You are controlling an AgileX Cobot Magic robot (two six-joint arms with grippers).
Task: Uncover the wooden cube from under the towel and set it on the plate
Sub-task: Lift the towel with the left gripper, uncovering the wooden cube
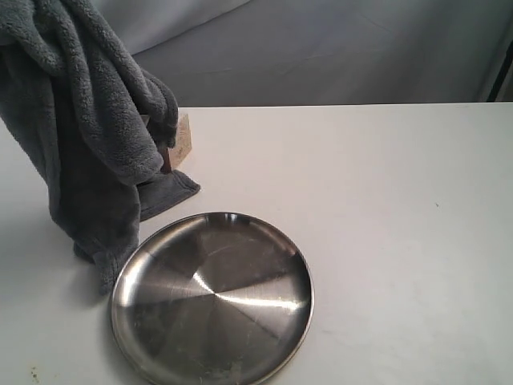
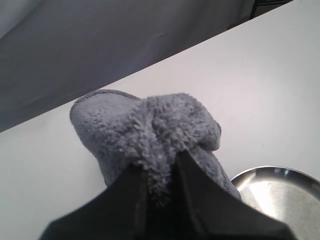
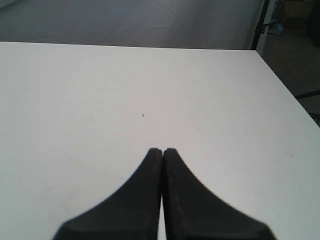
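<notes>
Where the hanging folds part at the left rear of the scene, the wooden cube (image 1: 183,138) shows one pale, grained face and a darker shaded side. The rest of it is behind cloth and its base is covered, so contact with the tabletop (image 1: 385,224) cannot be confirmed. The cube sits beyond the plate, apart from it and not on it.

The towel (image 1: 88,120) is grey-blue plush, gathered into a thick bunch that drops from the upper left corner of the exterior view. It drapes across the cube's left side. One flap lies flat on the tabletop just in front of the cube, and the lowest corner trails down to just beside the plate's left rim.

The plate (image 1: 212,297) is round, shiny steel with faint scratches. It lies flat near the front edge with nothing on it.

The left end effector (image 2: 160,165) is clenched on the towel, with a tuft of plush pinched between its two dark fingers and the cloth bulging beyond the tips. Its wrist view also catches an arc of the plate's rim. In the exterior view it is out of frame.

The right end effector (image 3: 162,151) has its fingers pressed together tip to tip with nothing between them. It is over bare white tabletop, well away from the towel, and is not seen in the exterior view.
</notes>
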